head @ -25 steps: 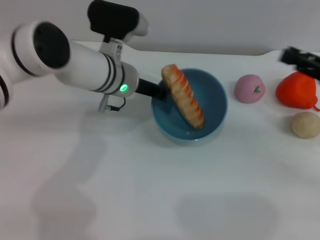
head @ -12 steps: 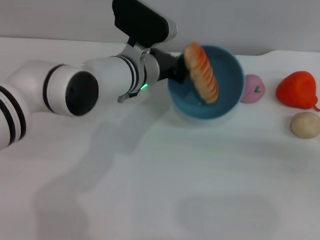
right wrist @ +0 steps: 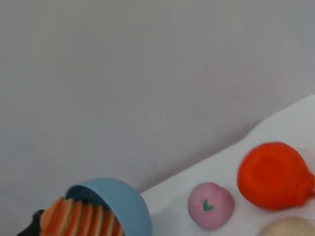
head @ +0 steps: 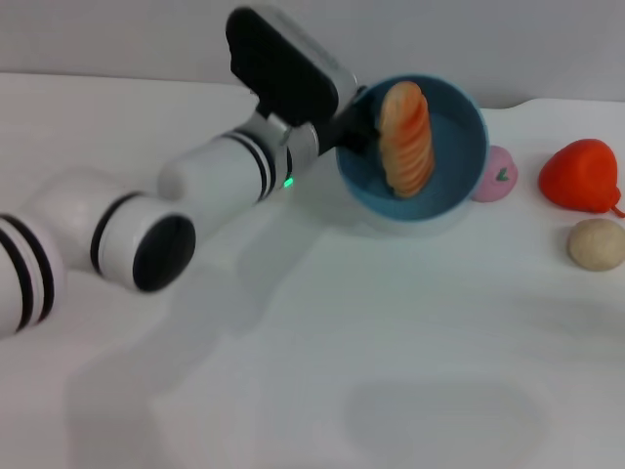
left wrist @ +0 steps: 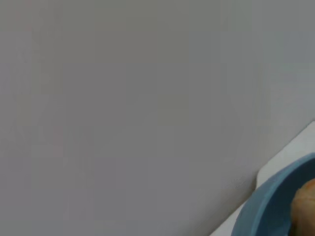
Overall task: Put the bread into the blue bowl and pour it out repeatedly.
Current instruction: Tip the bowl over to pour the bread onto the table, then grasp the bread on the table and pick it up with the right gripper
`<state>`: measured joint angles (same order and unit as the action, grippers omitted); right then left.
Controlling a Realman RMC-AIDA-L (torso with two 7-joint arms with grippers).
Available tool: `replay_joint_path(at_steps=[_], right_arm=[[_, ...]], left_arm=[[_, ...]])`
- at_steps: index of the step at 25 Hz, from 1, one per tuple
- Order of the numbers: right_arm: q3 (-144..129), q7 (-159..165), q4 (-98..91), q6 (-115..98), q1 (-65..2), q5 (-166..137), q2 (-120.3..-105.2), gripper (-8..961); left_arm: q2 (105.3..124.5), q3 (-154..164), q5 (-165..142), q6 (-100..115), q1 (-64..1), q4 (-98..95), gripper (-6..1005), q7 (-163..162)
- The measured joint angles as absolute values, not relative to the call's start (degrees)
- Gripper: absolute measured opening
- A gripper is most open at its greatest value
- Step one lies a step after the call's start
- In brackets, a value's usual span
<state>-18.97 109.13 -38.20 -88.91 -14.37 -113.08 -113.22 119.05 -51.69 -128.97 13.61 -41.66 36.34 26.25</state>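
The blue bowl point(head: 451, 147) is lifted off the table and tipped toward me, its opening facing forward. The bread point(head: 405, 137), orange-tan with pale ridges, lies inside it against the left side. My left gripper point(head: 354, 125) holds the bowl by its left rim, the black fingers shut on the rim. The right wrist view shows the bowl point(right wrist: 125, 201) from the side, with the bread point(right wrist: 78, 219) poking out of its mouth. A slice of the bowl point(left wrist: 275, 206) fills a corner of the left wrist view. My right gripper is out of view.
A pink round fruit point(head: 496, 174) sits just right of the bowl, partly behind it. A red fruit point(head: 580, 174) and a small beige ball point(head: 596, 243) lie at the far right. The white table point(head: 391, 371) stretches in front.
The left arm has lifted the bowl off the table, carried it forward and right, and tilted it further toward me. The bread slid within the bowl. The right gripper left the view.
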Motion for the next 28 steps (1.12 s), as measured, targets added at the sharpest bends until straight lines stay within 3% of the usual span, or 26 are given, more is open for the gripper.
replay_joint_path(at_steps=[8, 24, 28], right_arm=[[-16.09, 109.69, -38.24, -88.69, -13.74, -116.01, -113.20, 476], [-16.11, 107.29, -38.33, -88.61, -13.98, -116.19, -113.23, 479], [-16.09, 99.51, -39.23, -89.72, -14.95, -115.27, -114.65, 480]], left_arm=[[119.10, -39.70, -128.93, 28.76, -40.27, 33.08, 2, 29.10], [119.10, -41.07, -121.96, 28.92, -43.95, 33.20, 0, 41.00], [119.07, -48.83, -114.20, 21.59, -44.59, 33.68, 0, 40.94]])
